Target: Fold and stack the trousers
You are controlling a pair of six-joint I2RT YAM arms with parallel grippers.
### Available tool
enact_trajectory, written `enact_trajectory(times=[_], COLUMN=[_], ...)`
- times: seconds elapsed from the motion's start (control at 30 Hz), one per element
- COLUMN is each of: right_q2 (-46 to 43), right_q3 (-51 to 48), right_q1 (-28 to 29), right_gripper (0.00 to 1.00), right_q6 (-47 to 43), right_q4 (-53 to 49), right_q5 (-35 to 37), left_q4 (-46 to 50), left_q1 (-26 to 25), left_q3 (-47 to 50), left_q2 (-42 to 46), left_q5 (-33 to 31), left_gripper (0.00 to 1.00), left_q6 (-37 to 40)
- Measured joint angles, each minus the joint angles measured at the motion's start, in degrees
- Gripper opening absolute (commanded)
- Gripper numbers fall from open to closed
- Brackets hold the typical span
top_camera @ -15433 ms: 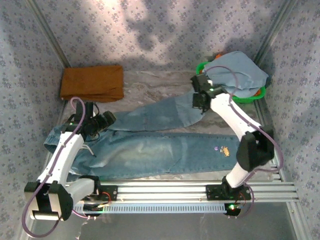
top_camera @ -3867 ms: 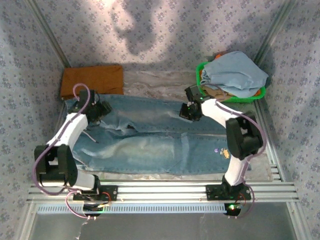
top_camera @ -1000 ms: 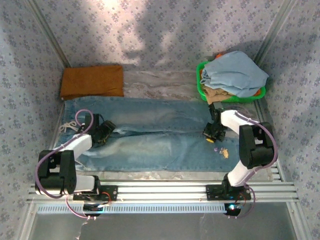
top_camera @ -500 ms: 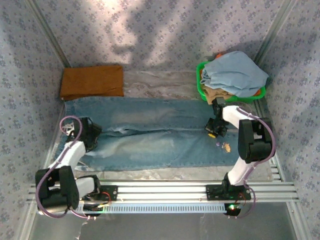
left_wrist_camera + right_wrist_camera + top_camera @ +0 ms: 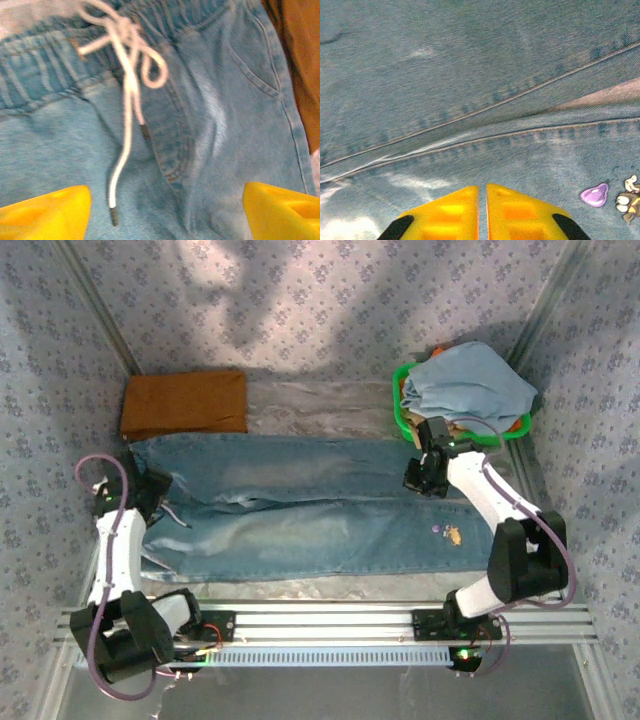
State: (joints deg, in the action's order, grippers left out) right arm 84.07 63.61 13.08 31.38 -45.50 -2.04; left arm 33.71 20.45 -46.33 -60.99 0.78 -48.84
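Pale silvery table (image 5: 320, 400), mid-blue denim trousers (image 5: 300, 510) spread flat across its middle, waistband at the left, legs running right, orange-brown folded garment (image 5: 185, 405) at the far left corner, green basket (image 5: 398, 400) at the far right.

obstacle: green basket (image 5: 398, 390) far right | free: table strip (image 5: 320, 400) behind trousers (image 5: 300, 510)

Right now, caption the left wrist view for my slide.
Left gripper open over the trousers at the waistband, white drawstring trailing down the faded denim.
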Motion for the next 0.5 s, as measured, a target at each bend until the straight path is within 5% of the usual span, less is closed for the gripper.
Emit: enact_trajectory(times=[0.27,0.5], right_q2=[-3.6,-3.1], right_q3=[0.0,0.1], right_q1=[2.1,2.7], right_gripper=[0.28,0.29], right_q6=[-0.4,-0.6], right_q4=[-1.7,-0.7], right_q5=[-1.3,-2.7], left_q4=[7.3,4.0], left_q1=[20.8,18.5], left_q3=[-1.8,3.0], left_q2=[-0.7,-1.2], left_q5=[3.9,8.5], left_gripper=[0.81,0.79], left_q6=[3.6,2.1])
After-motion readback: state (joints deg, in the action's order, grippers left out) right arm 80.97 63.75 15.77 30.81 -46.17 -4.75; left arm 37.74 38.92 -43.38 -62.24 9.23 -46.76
